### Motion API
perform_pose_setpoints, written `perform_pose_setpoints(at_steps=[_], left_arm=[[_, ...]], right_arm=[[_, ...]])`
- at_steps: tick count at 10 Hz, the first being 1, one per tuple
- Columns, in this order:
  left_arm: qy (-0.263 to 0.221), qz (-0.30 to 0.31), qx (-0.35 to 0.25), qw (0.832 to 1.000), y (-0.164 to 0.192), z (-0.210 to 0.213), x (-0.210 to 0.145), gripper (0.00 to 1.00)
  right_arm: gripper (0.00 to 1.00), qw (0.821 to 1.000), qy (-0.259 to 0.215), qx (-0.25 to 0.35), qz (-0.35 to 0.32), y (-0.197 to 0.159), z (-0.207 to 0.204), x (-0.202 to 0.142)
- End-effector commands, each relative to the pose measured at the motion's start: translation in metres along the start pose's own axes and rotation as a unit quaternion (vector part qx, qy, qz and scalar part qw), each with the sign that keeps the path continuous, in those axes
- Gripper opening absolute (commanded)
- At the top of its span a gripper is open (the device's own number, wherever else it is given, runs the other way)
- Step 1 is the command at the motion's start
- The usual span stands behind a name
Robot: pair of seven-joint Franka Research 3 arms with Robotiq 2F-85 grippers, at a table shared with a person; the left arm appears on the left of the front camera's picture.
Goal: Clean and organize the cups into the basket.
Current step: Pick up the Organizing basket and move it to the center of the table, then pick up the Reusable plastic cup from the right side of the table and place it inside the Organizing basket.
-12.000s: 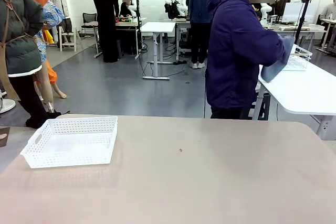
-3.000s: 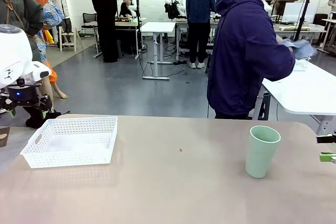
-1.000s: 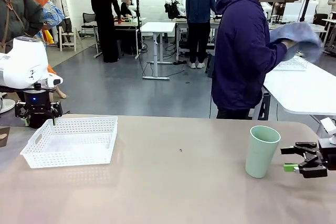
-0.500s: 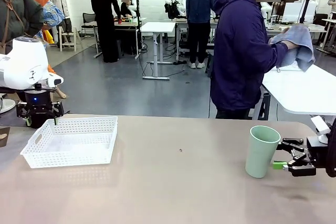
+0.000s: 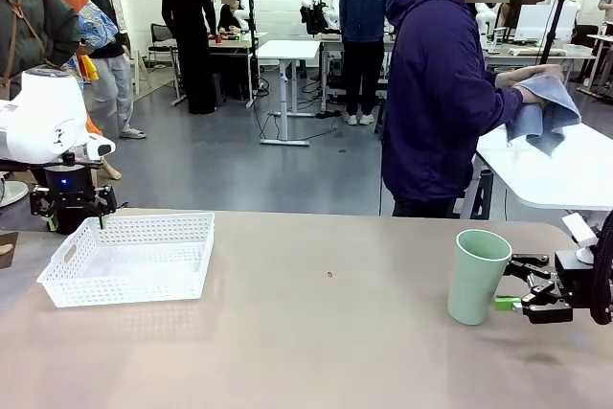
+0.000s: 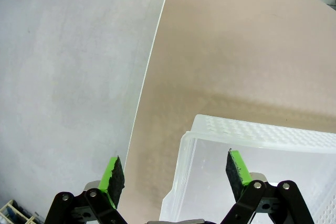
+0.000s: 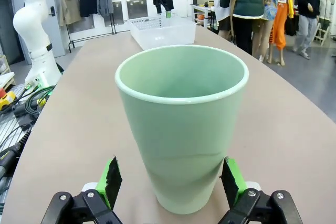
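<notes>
A pale mint green cup (image 5: 478,277) stands upright on the right side of the table (image 5: 316,352), mouth up and long axis vertical, well clear of the far edge. The right pincer (image 5: 510,282) comes at it level from the right, at the height of the cup's lower half. Its jaws are spread wide and hold nothing.

In the right wrist view the cup (image 7: 181,124) sits squarely between the two green pads (image 7: 112,178). One pad lies close to the wall and the other stands a little off it. Neither looks to be pressing yet, so the closing squeeze appears to be the step at hand. The upright, tapered body narrows toward the foot, so a grip this low meets the slimmer end.

The white lattice basket (image 5: 134,227) lies well apart, on the left side of the table, so the cup must cross nearly the whole width to reach it. The right arm is by far the nearer to the cup.

The left pincer (image 5: 75,220) hangs at the basket's far left corner, pointing down. In its own view the left pincer (image 6: 174,170) is wide and empty, one finger over the basket rim (image 6: 262,132) and the other outside it.

Beyond the table a person (image 5: 441,83) in a dark purple jacket works a blue-grey cloth (image 5: 541,112) over a white table behind.
</notes>
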State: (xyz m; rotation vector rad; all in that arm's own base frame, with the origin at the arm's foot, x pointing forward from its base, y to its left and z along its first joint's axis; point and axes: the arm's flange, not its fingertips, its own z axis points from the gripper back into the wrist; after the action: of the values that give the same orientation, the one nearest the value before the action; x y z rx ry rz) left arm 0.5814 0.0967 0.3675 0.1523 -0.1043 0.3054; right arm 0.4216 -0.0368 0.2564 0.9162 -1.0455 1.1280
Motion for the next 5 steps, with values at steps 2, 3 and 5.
perform_pose_setpoints(at_steps=[2,3,5], left_arm=[[0.0,0.0,0.0,1.0,0.0,0.0,0.0,1.0],[-0.007,-0.033,0.028,0.999,-0.003,-0.014,0.004,1.0],[-0.03,-0.036,0.06,0.997,-0.012,-0.025,0.007,1.0]], right_arm=[[1.0,1.0,0.0,0.0,0.0,0.0,0.0,0.0],[1.0,1.0,0.006,0.015,0.014,0.003,-0.004,-0.002],[1.0,0.999,-0.003,0.03,0.041,0.006,-0.008,-0.002]])
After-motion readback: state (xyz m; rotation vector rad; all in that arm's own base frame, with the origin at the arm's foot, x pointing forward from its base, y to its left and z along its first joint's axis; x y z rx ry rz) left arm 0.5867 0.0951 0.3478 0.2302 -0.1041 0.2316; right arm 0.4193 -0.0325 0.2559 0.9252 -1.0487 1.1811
